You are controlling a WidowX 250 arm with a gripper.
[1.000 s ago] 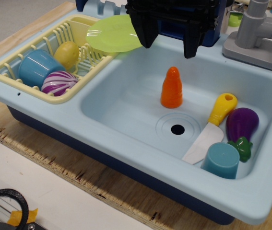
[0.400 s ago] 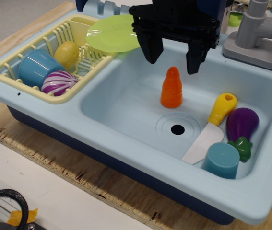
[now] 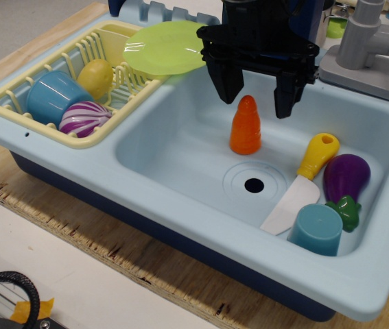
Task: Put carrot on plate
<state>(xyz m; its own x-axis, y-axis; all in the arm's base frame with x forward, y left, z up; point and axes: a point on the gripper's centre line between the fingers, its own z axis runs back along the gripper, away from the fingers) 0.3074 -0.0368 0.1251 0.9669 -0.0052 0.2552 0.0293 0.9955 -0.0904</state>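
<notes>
Sink (image 3: 180, 147): gripper (image 3: 256, 101) now lower over carrot (image 3: 245, 125).

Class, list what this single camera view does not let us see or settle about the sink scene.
1. The arm above the gripper: cut off by the top edge.
2. The plate: its right rim is hidden behind the gripper.
3. The knife: part of its blade edge is hidden behind the blue cup.
4. How far in front of or behind the carrot the gripper's open jaws stand: one view cannot settle depth.
</notes>
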